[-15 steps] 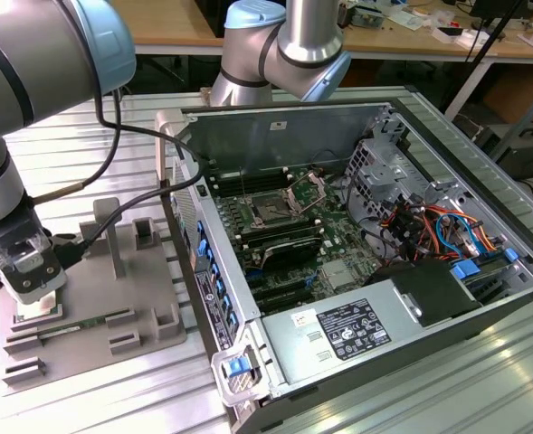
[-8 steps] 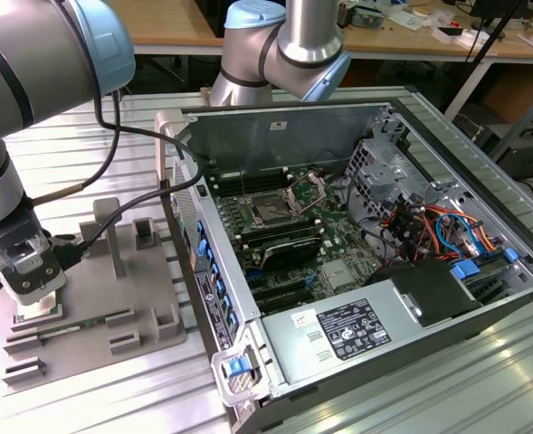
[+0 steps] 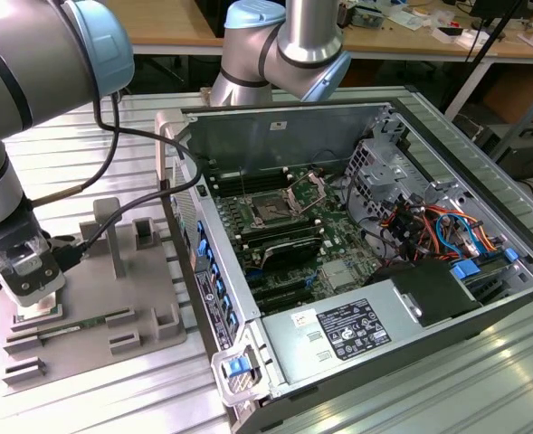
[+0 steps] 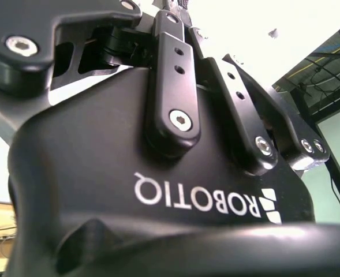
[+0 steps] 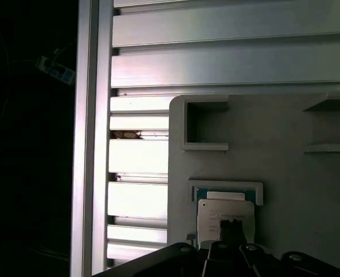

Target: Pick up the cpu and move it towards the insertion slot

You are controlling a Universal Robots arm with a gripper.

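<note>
Here we are at the pick-up end of the job: the gripper [image 3: 26,276] is down low over the grey tray [image 3: 144,303] at the exterior view's left, and the tray sits on the slatted aluminium table [image 3: 94,398]. In the first wrist view the cpu [image 5: 213,212] lies flat on that tray with its pale metal top up. It sits in a pocket [image 5: 227,189] with a teal-edged rim, close to the tray's edge where the table slats begin. A dark part of the gripper overlaps the chip's face, so the tool is right on top of it. Is it gripped? No: the gripper stands closed with nothing in it, and the chip looks to be lying in its seat rather than lifted. So I'd call this the grasping step, with the carry not yet begun. The insertion slot [image 3: 271,211] is well apart from all this, inside the open computer case [image 3: 275,136] towards the middle of the exterior view. Its dark square centre is showing and its silver bracket [image 3: 309,188] is swung up and clear. To my eye the move from here calls for a level, firm hold on the chip's edges and a straight lift out of the pocket — then a path that rises over the case wall before coming in towards the socket, keeping the chip flat and off that raised bracket.
</note>
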